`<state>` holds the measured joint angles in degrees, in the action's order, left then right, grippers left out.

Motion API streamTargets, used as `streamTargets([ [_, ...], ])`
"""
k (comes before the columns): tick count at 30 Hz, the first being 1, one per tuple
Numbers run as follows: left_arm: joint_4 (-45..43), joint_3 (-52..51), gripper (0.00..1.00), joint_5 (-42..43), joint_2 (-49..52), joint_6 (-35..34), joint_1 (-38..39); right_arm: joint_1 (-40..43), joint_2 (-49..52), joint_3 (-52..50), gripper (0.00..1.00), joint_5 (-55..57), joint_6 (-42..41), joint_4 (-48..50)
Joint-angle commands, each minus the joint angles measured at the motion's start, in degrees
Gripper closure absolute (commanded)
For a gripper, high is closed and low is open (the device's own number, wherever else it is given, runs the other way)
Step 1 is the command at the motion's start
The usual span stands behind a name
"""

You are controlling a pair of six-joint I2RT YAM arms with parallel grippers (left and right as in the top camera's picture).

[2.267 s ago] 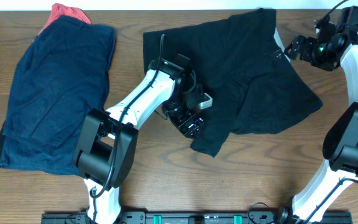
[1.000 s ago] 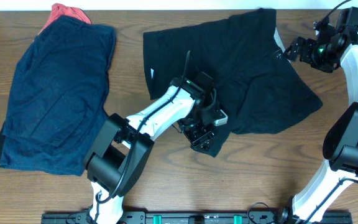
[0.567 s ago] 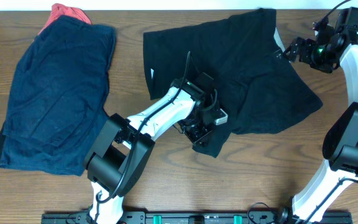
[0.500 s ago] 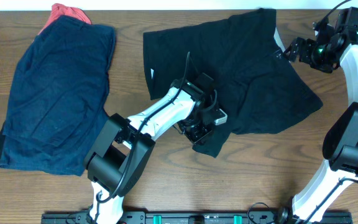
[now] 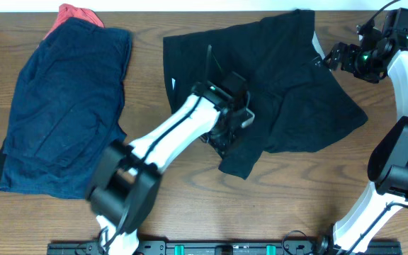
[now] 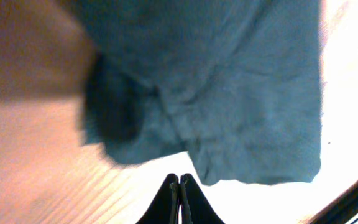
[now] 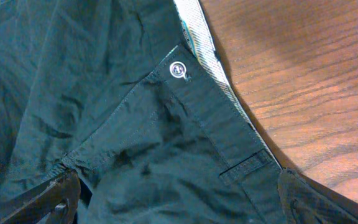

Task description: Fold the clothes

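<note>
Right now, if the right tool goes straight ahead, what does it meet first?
The black shorts: the open right tool points at the waistband near the button. How far off the cloth lies, I cannot tell.

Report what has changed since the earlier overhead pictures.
The left gripper moved rightward and toward the near edge across the black shorts to their lower leg, then drew back slightly. Its arm is blurred now, jaws shut. The shorts' outline barely changed. The right gripper, open at the waistband, the navy garment and the red cloth stayed put.
</note>
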<state>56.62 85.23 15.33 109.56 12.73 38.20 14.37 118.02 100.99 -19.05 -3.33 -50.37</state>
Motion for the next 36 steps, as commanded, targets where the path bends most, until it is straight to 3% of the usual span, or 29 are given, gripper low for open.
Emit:
streamTargets([
  [1,1.03,1.79,0.94,-3.61,-4.48,-2.67,-0.68,-0.63,-0.48,0.52,0.01,0.17,0.85,-0.24],
  [2,1.68,1.7,0.92,-3.61,-4.44,-3.34,-0.81,-0.63,-0.48,0.52,0.01,0.17,0.85,-0.24],
  [5,2.05,-0.39,0.54,-2.45,-2.71,-4.5,-0.98,-0.63,-0.48,0.52,0.01,0.17,0.85,-0.28],
  [8,2.08,-2.4,0.45,0.57,-0.13,-4.48,-0.98,-0.63,-0.48,0.52,0.01,0.17,0.85,-0.76],
  [24,-2.32,-4.46,0.37,14.67,6.36,-2.08,-0.7,-0.63,-0.48,0.52,0.01,0.2,1.9,-1.79],
  [31,-2.34,-4.46,0.34,15.54,8.37,-2.08,-0.26,-0.63,-0.48,0.52,0.01,0.17,1.9,-1.77],
  [34,-2.34,-4.46,0.36,15.54,8.44,-2.08,-0.2,-0.63,-0.48,0.52,0.01,0.17,1.88,-1.7],
  [36,-2.36,-4.46,0.48,15.54,8.44,-2.1,-0.11,-0.63,-0.48,0.52,0.01,0.17,1.9,-1.73],
])
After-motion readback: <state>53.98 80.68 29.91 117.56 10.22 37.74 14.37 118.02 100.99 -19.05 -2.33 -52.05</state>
